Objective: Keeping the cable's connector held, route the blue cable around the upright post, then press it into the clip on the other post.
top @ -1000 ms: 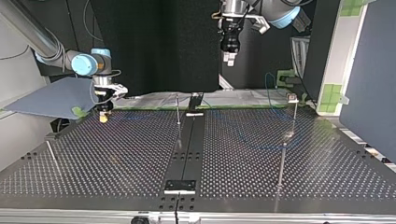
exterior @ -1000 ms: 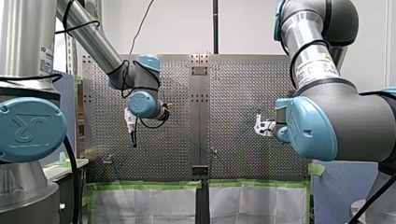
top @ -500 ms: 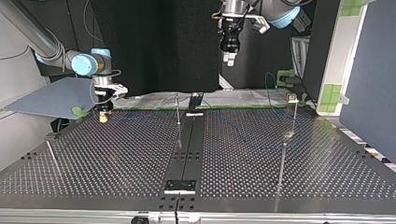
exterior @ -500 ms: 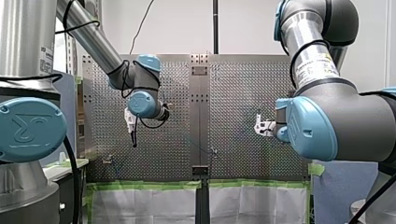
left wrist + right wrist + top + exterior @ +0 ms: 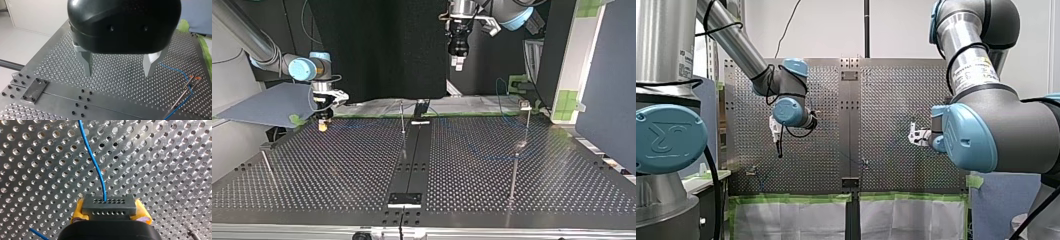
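Not much to read here. In the front view, left of the table, a big blue joint cap carries a raised logo with unclear letters. Higher up, still left of the table, there's a white label, print too small. Right of the table, a sticker on my right arm shows a yellow warning mark, wording illegible.

Obstacles: centre post, clip post, near post, upright and well apart | cable slack on table between | wide gaps between posts

blue cable: thin, curving from connector | connector: grey block, gripped
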